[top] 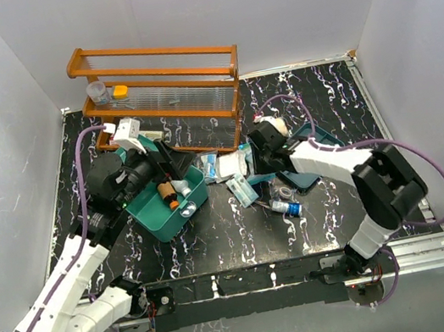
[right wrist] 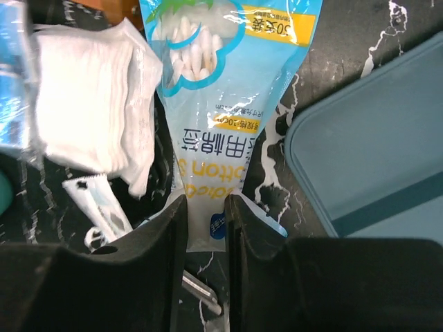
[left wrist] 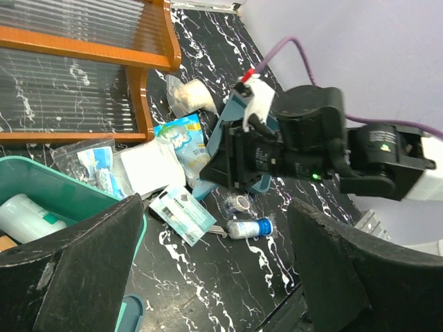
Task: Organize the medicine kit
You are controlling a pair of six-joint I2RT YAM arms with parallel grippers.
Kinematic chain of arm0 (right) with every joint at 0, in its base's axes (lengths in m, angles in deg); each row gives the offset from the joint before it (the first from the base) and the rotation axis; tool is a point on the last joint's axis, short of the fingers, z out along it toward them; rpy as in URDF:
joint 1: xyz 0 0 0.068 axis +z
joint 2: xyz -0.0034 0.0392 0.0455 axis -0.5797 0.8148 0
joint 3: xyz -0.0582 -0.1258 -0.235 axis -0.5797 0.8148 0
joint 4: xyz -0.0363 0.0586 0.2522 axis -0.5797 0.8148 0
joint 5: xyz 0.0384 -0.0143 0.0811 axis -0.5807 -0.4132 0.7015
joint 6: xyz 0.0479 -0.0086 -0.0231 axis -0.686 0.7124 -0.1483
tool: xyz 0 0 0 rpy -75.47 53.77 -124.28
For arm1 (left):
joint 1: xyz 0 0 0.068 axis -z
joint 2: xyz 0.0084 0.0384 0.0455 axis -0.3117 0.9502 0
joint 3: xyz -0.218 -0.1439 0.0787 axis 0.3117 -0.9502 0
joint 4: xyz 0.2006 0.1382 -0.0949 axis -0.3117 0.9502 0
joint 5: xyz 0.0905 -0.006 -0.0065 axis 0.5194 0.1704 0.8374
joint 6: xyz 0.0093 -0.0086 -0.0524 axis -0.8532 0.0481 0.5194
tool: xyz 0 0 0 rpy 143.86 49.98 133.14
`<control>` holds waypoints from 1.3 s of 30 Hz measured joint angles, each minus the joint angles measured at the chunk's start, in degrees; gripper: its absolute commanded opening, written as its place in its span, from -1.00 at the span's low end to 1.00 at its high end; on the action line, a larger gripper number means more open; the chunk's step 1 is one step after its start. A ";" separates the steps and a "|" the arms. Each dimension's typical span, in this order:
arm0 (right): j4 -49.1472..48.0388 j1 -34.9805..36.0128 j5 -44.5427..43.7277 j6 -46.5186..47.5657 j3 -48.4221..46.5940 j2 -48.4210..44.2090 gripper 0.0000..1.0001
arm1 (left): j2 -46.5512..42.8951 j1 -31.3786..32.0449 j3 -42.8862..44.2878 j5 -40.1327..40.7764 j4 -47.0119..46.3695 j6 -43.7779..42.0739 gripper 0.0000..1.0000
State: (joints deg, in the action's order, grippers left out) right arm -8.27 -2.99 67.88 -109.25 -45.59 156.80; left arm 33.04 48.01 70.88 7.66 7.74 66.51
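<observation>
I held the right claw (right wrist: pixel 206 207) pinched narrow on the tail of the light-blue plastic cotton-swab packet (right wrist: pixel 221 83), presumably bound for the teal-green plastic medicine kit (top: pixel 159 222) beneath my wide-spread left claw (left wrist: pixel 214 277).

**Hidden, cropped, or too small to read**

From above, the left gripper (top: pixel 160 181) covers the back of the green box (top: pixel 163 223) near the counter's left edge. The items inside the box are too small to name.

At the right wrist, the swab bag (right wrist: pixel 228 104) runs off the top. Its lower end is hidden between the fingers (right wrist: pixel 163 235) of the right gripper (right wrist: pixel 206 221). The teal tray (right wrist: pixel 374 152) is cropped at the right.

At the left wrist, the wooden rack (left wrist: pixel 149 59) and a white bottle (left wrist: pixel 24 214) are cut off at the left.
</observation>
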 measured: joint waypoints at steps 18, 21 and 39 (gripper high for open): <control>-10.03 -0.17 9.66 -9.31 16.50 -31.04 -0.48 | 12.61 0.00 0.00 -6.99 -0.90 13.49 0.69; -13.05 -0.26 15.08 -9.42 16.50 -32.13 -0.47 | 17.11 0.00 0.26 -10.93 -1.75 15.93 0.68; -22.12 -0.26 28.68 -7.56 16.94 -28.30 -0.29 | 24.68 1.36 -1.51 -9.22 -7.87 29.00 0.61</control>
State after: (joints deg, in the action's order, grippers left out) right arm -30.39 -3.25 96.56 -116.81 -28.65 128.50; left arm 57.71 49.36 69.38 -1.57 -0.13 95.52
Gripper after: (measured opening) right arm 0.292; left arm 0.805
